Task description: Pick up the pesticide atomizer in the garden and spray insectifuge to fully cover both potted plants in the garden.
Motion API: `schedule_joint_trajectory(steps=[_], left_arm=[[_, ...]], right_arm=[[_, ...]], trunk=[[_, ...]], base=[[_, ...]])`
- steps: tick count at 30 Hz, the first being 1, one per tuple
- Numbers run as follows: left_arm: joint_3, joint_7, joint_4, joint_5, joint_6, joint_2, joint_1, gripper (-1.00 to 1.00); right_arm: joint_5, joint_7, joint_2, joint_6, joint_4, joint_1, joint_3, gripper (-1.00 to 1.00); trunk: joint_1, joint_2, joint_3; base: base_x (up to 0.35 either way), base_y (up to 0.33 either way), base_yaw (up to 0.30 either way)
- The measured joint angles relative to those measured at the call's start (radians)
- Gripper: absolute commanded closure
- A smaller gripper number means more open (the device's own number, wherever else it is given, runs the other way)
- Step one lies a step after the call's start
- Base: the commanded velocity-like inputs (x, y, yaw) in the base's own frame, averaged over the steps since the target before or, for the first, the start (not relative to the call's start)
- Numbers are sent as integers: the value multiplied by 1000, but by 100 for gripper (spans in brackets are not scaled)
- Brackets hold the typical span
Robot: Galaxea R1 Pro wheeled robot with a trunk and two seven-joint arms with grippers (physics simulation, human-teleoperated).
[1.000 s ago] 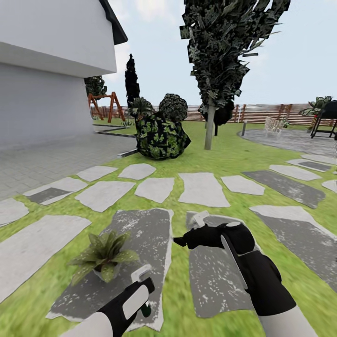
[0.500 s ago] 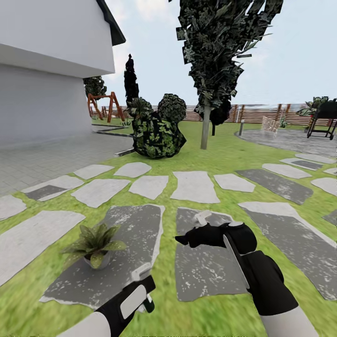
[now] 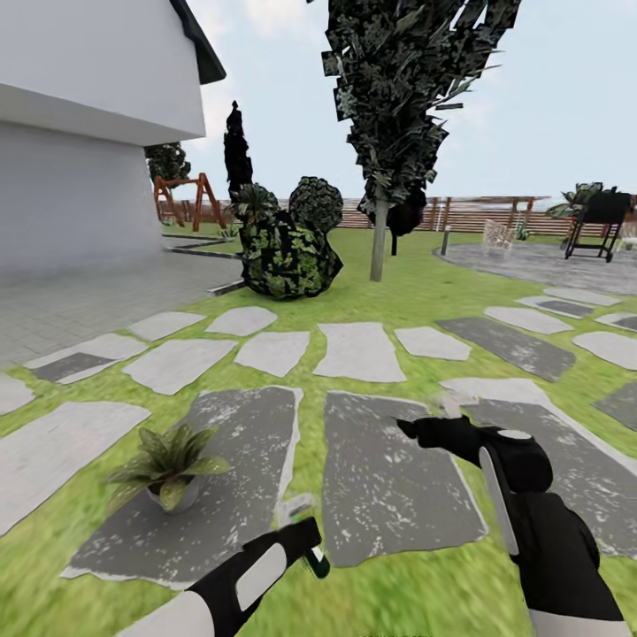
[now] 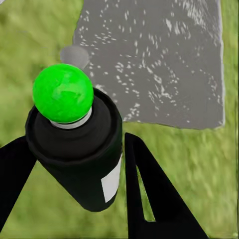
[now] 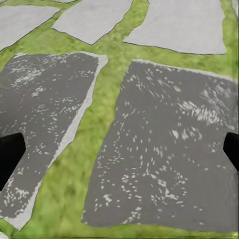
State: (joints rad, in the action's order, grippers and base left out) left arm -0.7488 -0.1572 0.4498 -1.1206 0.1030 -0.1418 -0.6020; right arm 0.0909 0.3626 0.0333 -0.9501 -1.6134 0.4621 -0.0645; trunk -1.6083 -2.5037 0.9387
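I've got the bottle (image 4: 79,154) clamped in my left pincer (image 3: 305,544); right pincer (image 3: 416,432) spread, empty; plant (image 3: 168,464) unsprayed, I reckon.

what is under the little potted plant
The potted plant stands on a dark speckled stepping slab set in the lawn. Its leaves hide some of the pot, but the contact can be seen.

House garden (image 3: 416,292): lawn, stepping slabs (image 3: 358,351)
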Motion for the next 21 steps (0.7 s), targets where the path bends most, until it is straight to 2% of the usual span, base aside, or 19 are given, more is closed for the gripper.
schedule_joint_trajectory(steps=[2,4,5,6,7,9,10,11,12,14,15,16,19,21], left_arm=[[-57,65,4,2,17,3,-8,100],[-89,166,8,9,63,8,-14,100],[-96,235,8,20,79,10,-17,100],[-98,272,7,27,85,12,-20,100],[-101,338,6,41,94,18,-25,100],[-104,447,5,66,101,29,-32,100],[-105,469,5,72,102,31,-33,100],[-105,529,5,88,104,43,-38,100],[-105,618,5,101,104,66,-49,100],[-108,726,5,108,104,94,-60,100],[-110,791,5,130,104,109,-68,100],[-111,810,5,146,104,112,-70,100],[-110,892,5,250,118,117,-75,100],[-111,936,6,285,133,116,-76,100]], right_arm=[[0,34,6,-27,-1,-10,-9,-100],[0,122,42,-62,-2,-19,-13,-100],[1,176,72,-72,-2,-23,-12,-100],[0,204,88,-75,-2,-24,-12,-100],[0,252,116,-79,-2,-26,-11,-100],[0,320,150,-82,-2,-29,-9,-100],[-1,331,155,-82,-2,-29,-9,-100],[1,350,164,-82,-2,-30,-9,-100],[3,363,170,-82,-2,-30,-8,-100],[4,369,172,-81,-2,-30,-8,-100],[4,372,173,-82,-2,-30,-7,-100],[3,373,173,-82,-2,-30,-7,-100],[4,377,174,-82,-2,-29,2,-100],[5,401,175,-82,-2,-28,16,-100]], trunk=[[0,0,1],[0,0,1],[0,0,2],[0,0,2],[0,0,2],[0,0,2],[0,0,2],[0,0,2],[0,0,2],[0,0,2],[0,0,2],[0,0,2],[0,0,2],[0,0,2]], base=[[0,0,-251],[0,0,-140],[0,0,-87],[0,0,-56],[0,0,-36],[0,0,-21],[0,0,-9],[0,0,-4],[0,0,-2],[0,0,-1],[0,0,0],[0,0,0],[0,0,0],[0,0,0]])
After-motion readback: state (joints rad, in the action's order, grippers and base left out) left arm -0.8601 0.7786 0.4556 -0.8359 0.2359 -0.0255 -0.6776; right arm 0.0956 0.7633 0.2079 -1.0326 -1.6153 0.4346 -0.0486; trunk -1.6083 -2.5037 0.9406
